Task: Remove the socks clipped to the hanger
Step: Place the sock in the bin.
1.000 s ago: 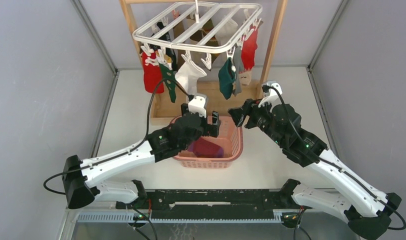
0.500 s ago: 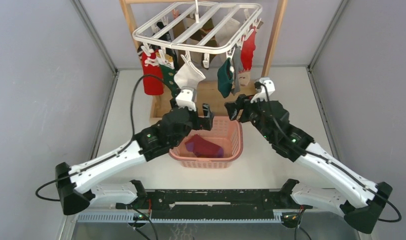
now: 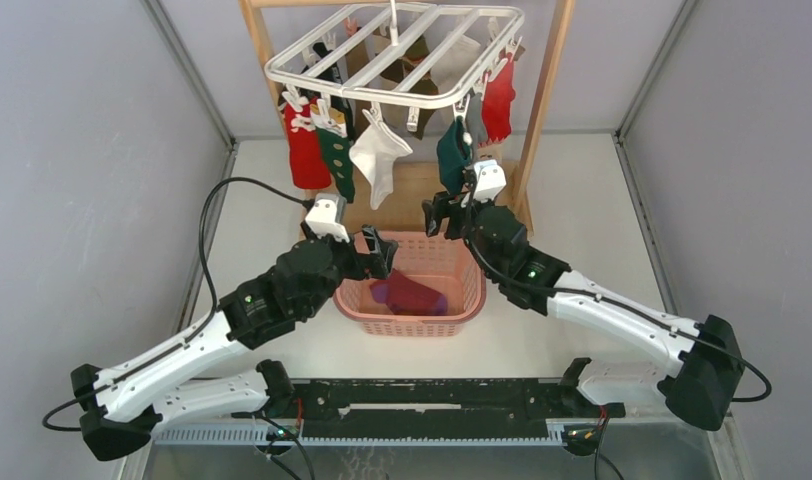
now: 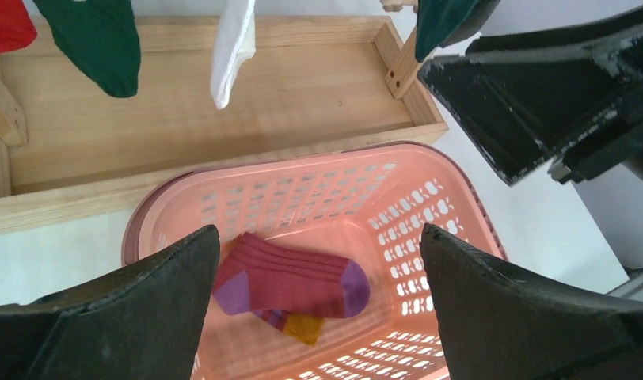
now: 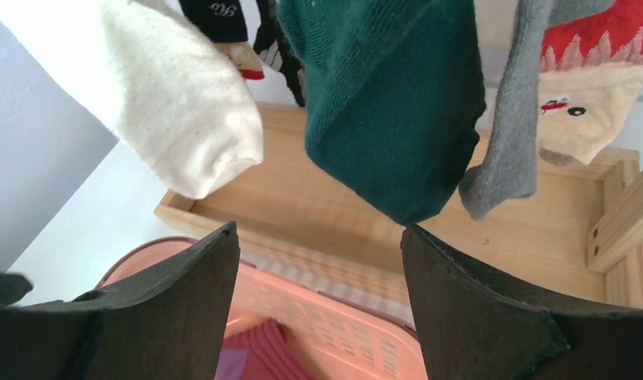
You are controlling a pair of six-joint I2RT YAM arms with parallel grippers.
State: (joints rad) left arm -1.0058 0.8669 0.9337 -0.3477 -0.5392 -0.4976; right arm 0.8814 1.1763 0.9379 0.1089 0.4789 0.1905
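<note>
In the top view, the white hanger [image 3: 362, 90] hung by its hook from the wooden rack [image 3: 557, 60], and the socks were clipped along its edges: a red sock [image 3: 304, 150], a spotted green sock [image 3: 336, 160] and a white sock [image 3: 375, 160] at the front, a dark green sock [image 3: 450, 155] further right. A pink basket [image 3: 472, 290] stood on the table [image 3: 252, 230] under them, with a maroon sock [image 3: 412, 293] inside. The left gripper [image 3: 374, 250] hovered over the left rim of the basket, and the right gripper [image 3: 437, 212] was just below the dark green sock. In the left wrist view, the two black fingers were spread wide with nothing between them; below lay the maroon sock with purple toe and heel, on an orange piece of fabric [image 4: 306, 326], and behind the basket was the wooden tray [image 4: 223, 103] at the foot of the rack. In the right wrist view, the fingers were also spread apart and empty; the tip of the dark green sock hung just above the gap, not touching them, with the white sock to its left and a grey sock [image 5: 508, 134] to its right.
</note>
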